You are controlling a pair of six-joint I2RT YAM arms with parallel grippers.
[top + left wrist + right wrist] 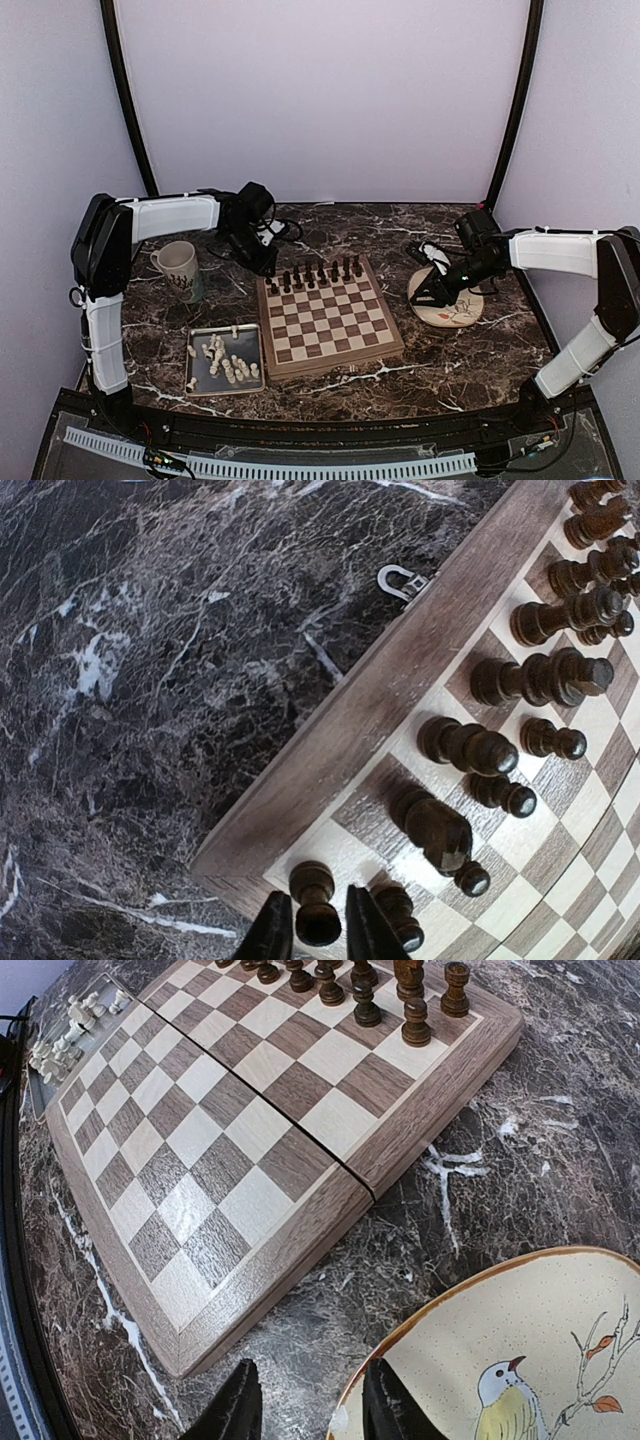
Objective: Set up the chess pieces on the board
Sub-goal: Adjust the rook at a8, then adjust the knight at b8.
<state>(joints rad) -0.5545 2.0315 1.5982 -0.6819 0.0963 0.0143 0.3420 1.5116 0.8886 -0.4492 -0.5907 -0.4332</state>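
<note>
The board lies mid-table. Dark brown chess pieces stand in its two far rows. Cream-white chess pieces lie in a grey tray. My left gripper is at the board's far left corner. In the left wrist view its gripper stands narrowly open around a dark rook, which is upright on the corner square, with a thin gap on each side. My right gripper is open and empty over the plate's left rim; the right wrist view shows the gripper low over the marble between the board and the plate.
A grey metal tray sits at the board's front left. A mug stands at the left, behind the tray. A round bird-patterned plate lies right of the board and shows in the right wrist view. The table is dark marble.
</note>
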